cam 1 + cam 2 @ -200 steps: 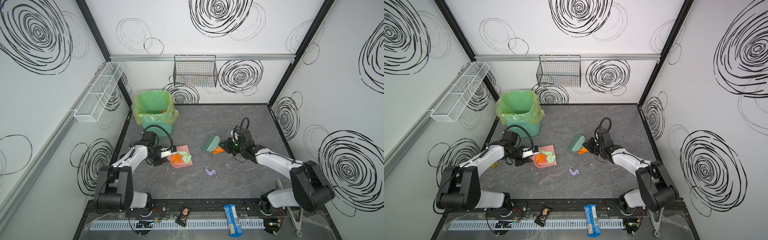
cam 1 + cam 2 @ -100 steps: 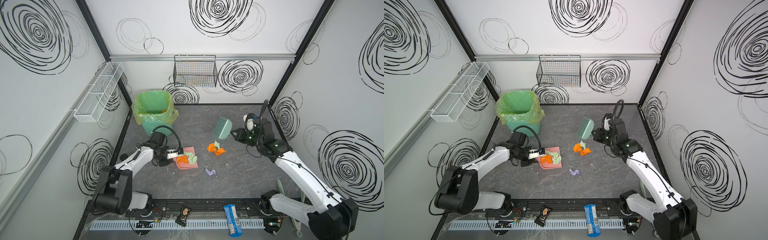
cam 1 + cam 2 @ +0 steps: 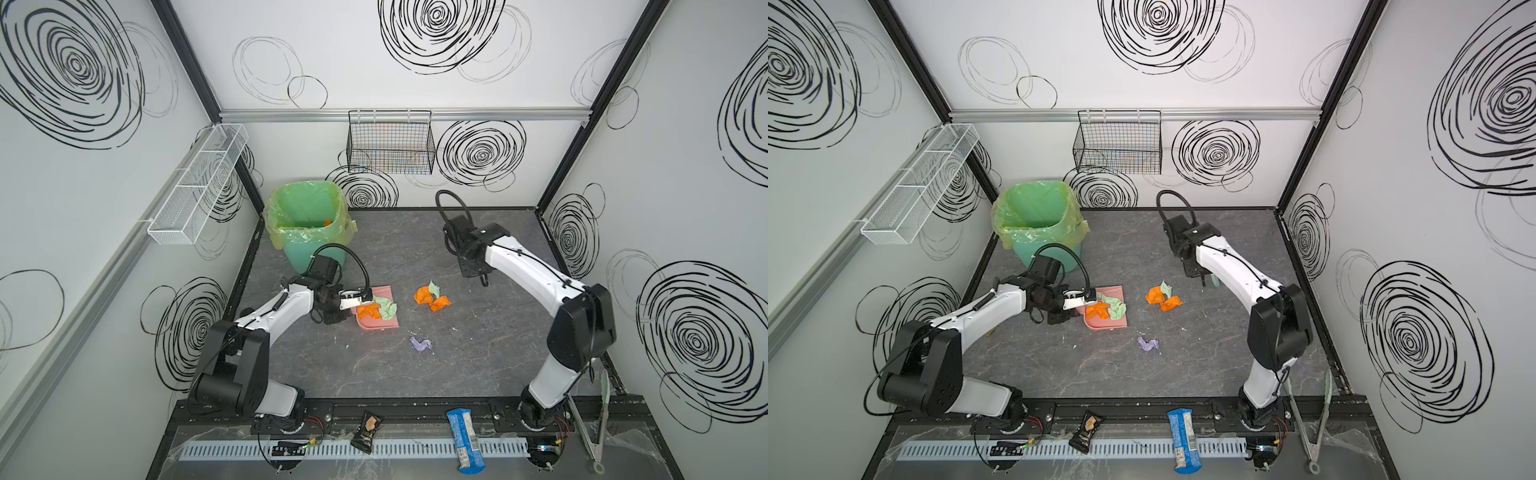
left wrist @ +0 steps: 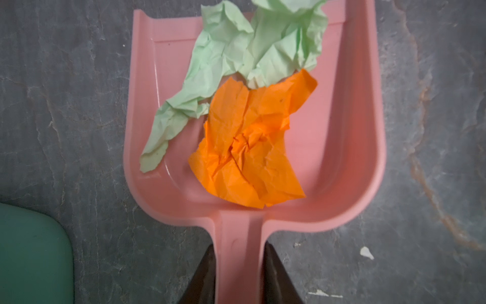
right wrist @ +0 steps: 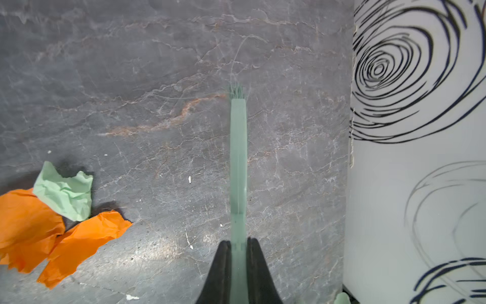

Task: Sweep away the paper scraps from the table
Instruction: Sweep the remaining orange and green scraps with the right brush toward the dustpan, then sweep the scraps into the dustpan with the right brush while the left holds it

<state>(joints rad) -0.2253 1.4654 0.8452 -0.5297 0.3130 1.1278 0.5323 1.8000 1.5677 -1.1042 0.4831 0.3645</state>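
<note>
While left jaws clamp dustpan (image 4: 344, 158) and right jaws brush (image 5: 238, 158), scraps (image 3: 423, 296) dot marbled table (image 3: 457, 374)

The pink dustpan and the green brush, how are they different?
The dustpan is pink and wide; the brush is pale green and looks thin, seen edge-on. The dustpan carries an orange scrap and a green scrap; the brush carries nothing. The left gripper holds the dustpan, and the right gripper holds the brush. What they share: each is clamped at its handle end, over the grey table.
</note>
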